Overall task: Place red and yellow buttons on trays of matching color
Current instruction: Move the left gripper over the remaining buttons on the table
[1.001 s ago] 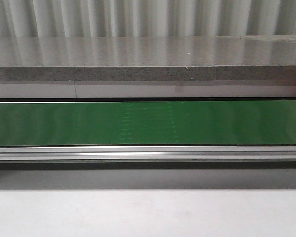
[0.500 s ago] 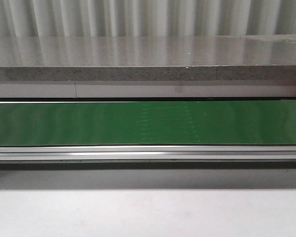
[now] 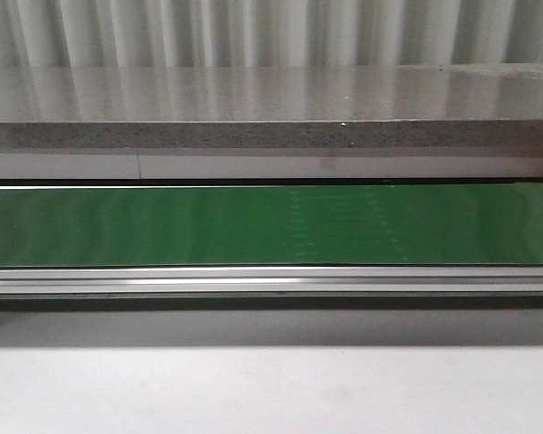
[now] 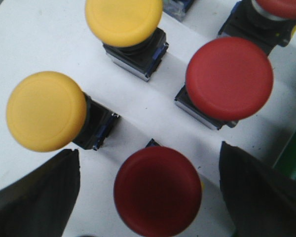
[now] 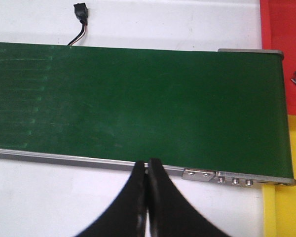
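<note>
From the front view I see none of my arms and none of the buttons: only a bit of a red tray at the right edge, the green conveyor belt [image 3: 271,224] running across the middle of the frame, its aluminium rail [image 3: 271,282] below it, a speckled stone ledge [image 3: 271,134] above, and the white table [image 3: 271,389] along the bottom.

In my left wrist view my left gripper [image 4: 153,197] is spread wide, its two dark fingers [image 4: 37,197] cut off at the lower corners of the frame. Between them sits a dark red button [image 4: 158,190], its round mushroom cap hiding nearly all of its body; I cannot tell whether my fingers touch it. A brighter red button [image 4: 229,78] stands at right of centre on a grey and black base. A third red cap [image 4: 281,6] is cropped at the upper right corner. Two yellow buttons show: one [image 4: 46,110] at the left, tilted, and one [image 4: 123,19] at top centre, cropped by the upper edge. All rest on a white surface [image 4: 34,44].

In my right wrist view my right gripper [image 5: 147,168] has its fingers pressed together, holding nothing, at the bottom centre over the belt's near rail. A red tray [image 5: 283,24] is cut off at the upper right, a yellow tray [image 5: 286,212] at the lower right. A black cable plug [image 5: 81,12] lies at the top.
</note>
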